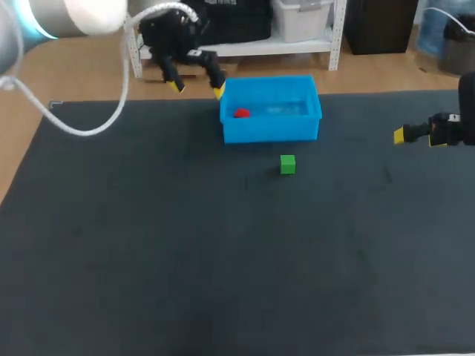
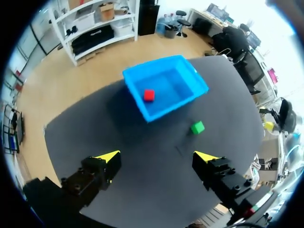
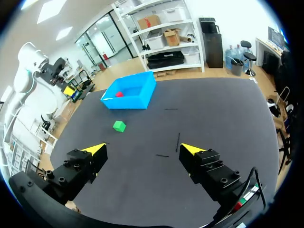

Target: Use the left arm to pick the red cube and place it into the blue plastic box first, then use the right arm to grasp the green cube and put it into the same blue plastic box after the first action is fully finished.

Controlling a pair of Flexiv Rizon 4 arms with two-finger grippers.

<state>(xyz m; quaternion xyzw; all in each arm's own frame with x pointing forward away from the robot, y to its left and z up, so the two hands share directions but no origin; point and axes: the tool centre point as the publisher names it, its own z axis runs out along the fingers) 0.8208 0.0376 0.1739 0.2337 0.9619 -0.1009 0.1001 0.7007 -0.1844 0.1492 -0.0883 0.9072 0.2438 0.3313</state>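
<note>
The red cube (image 1: 241,113) lies inside the blue plastic box (image 1: 271,128) near its left wall; the left wrist view shows the red cube (image 2: 149,95) on the floor of the box (image 2: 187,98) too. The green cube (image 1: 288,164) sits on the dark mat just in front of the box. My left gripper (image 1: 197,85) hangs open and empty beside the box's back left corner. My right gripper (image 1: 401,135) is open and empty at the table's right side, far from the green cube (image 3: 119,126). The box (image 3: 135,101) shows ahead of it.
The dark mat (image 1: 185,252) covers the table, with wide free room in front of the green cube. My left arm's white cable (image 1: 111,119) loops over the mat's back left corner.
</note>
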